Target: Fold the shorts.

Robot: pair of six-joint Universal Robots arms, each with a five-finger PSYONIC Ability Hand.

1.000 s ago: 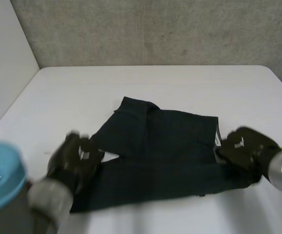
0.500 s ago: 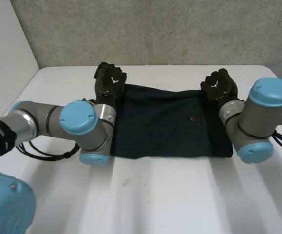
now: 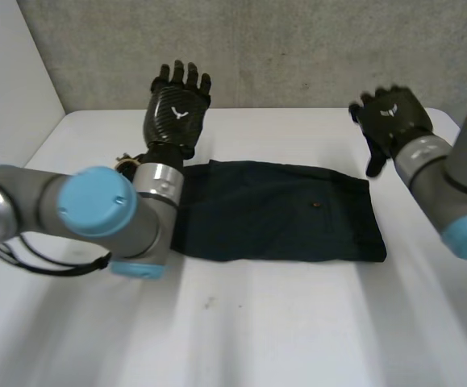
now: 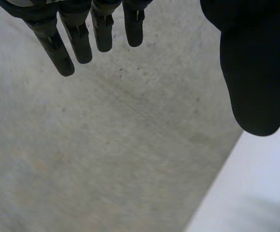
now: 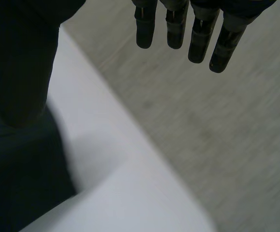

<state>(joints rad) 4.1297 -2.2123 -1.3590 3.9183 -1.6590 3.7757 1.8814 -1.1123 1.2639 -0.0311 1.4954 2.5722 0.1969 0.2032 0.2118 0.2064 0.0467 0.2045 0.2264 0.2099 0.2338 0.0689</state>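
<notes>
Both left hand (image 3: 177,109) and right hand (image 3: 390,121) hang spread and empty near the counter's (image 3: 298,339) far edge, and we judge the shorts (image 3: 281,214), flat mid-counter, soft and limp, best pinched at their short ends.

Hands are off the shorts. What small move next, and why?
Probably lower the right hand to the right end of the shorts for a crosswise fold: they lie flat in a wide rectangle, and it and the left hand are open, off the cloth.
</notes>
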